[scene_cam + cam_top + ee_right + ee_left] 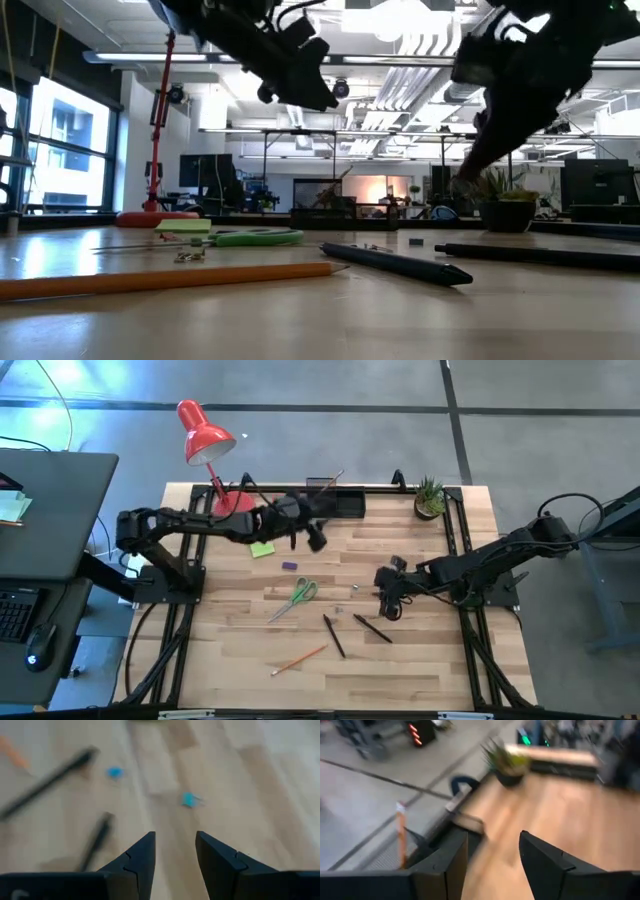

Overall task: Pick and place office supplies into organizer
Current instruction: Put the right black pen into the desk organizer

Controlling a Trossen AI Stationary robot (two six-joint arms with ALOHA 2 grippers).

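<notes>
While the left gripper (316,538) hangs near the far edge of the surface (420,660), just in front of the black organizer (335,503), its fingers (445,865) stand apart with nothing between them, and the left wrist view looks past them toward the potted plant (506,762). Over to the right gripper (390,603): it hovers above the middle right of the surface, fingers (140,860) parted and empty, with two small blue bits (188,799) on the wood ahead of it and a dark pen (97,840) just off to one side. That looks like the pick in hand, since the two dark pens (372,628) lie just nearer the front edge than this gripper, well apart from the organizer. To do it well, I'd say line the fingers across the pen's shaft, not along it, come down over its middle so it won't tip, and close only once both tips are at the wood. Elsewhere, the green-handled scissors (298,595), the lime-green sticky-note pad (262,548), the purple block (289,566) and the orange pencil (298,658) all lie loose on the surface, outside the tray. The red lamp (205,435) stands at the far left corner.
</notes>
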